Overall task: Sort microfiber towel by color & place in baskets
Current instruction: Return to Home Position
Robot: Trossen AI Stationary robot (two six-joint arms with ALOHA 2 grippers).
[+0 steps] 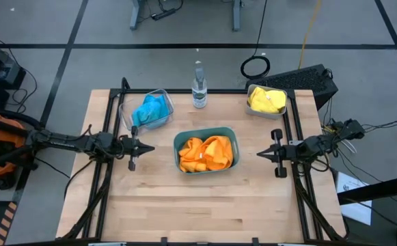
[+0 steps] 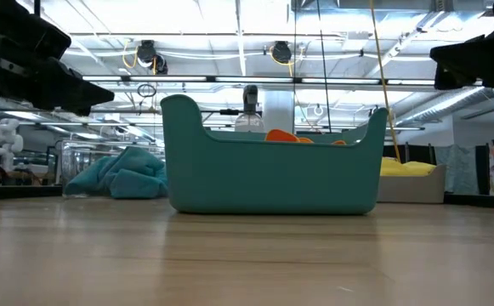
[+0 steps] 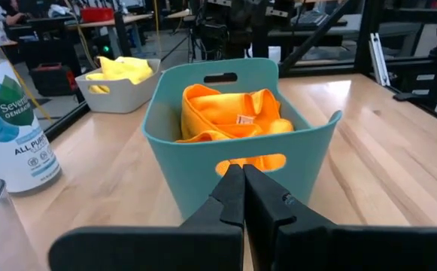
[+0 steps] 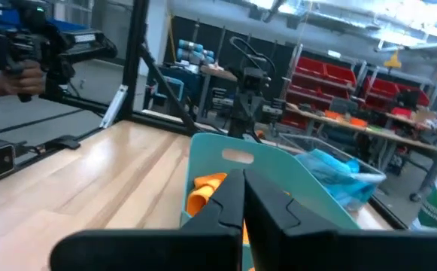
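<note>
Orange towels [image 1: 206, 154] lie in the teal basket [image 1: 179, 142] at the table's middle. A blue towel [image 1: 150, 109] fills the clear basket [image 1: 167, 97] at the far left, and a yellow towel [image 1: 266, 100] sits in the pale grey basket [image 1: 251, 108] at the far right. My left gripper [image 1: 150, 147] is shut and empty, level, a little left of the teal basket [image 3: 233, 150]. My right gripper [image 1: 259, 154] is shut and empty, level, a little right of that basket [image 4: 278, 177].
A clear bottle [image 1: 198, 87] with a white label stands at the far middle between the clear and grey baskets. Black frame rails [image 1: 109, 171] run along both table sides. Bare wood [image 1: 205, 205] spreads across the near half of the table.
</note>
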